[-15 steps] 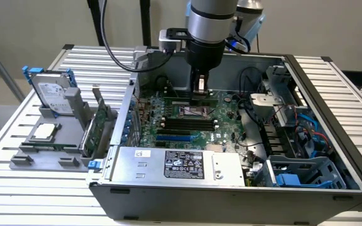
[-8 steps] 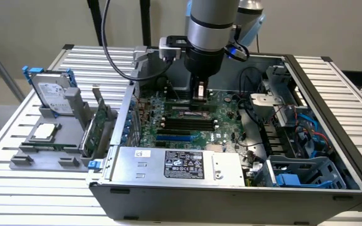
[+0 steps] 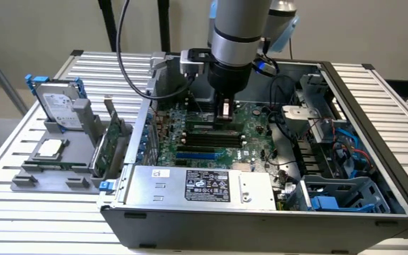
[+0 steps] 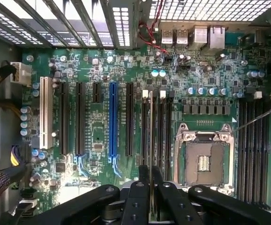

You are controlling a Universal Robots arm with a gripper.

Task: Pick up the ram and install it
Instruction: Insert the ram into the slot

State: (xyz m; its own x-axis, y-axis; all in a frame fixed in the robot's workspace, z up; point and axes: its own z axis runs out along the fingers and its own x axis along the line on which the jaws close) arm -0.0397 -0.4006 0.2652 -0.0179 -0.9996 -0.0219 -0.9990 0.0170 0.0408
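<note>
In the exterior view, going from its left, a grey plastic holder (image 3: 55, 170) stands on the slatted metal table (image 3: 6, 212), carrying one silver hard drive (image 3: 59, 106) upright, one square processor (image 3: 50, 150) lying flat and one green expansion card (image 3: 108, 146) with a metal bracket on edge. Next comes the open grey steel computer case (image 3: 261, 223), with one boxy power supply (image 3: 200, 186) bearing a black label, and the green motherboard (image 3: 211, 141) on its floor. I count four long black slots (image 3: 214, 139) side by side in the middle of that board. My gripper (image 3: 226, 112) hangs just above them, jaws clenched on the ram (image 4: 151, 131), a thin stick seen edge-on as a pale line above those slots. In the wrist view, the board carries one white slot (image 4: 45, 119), one blue slot (image 4: 113, 119) and one square metal-framed processor socket (image 4: 204, 157). At the exterior view's right, blue cables (image 3: 349, 146) and one grey plastic drive cage (image 3: 339, 194) fill the case corner.
</note>
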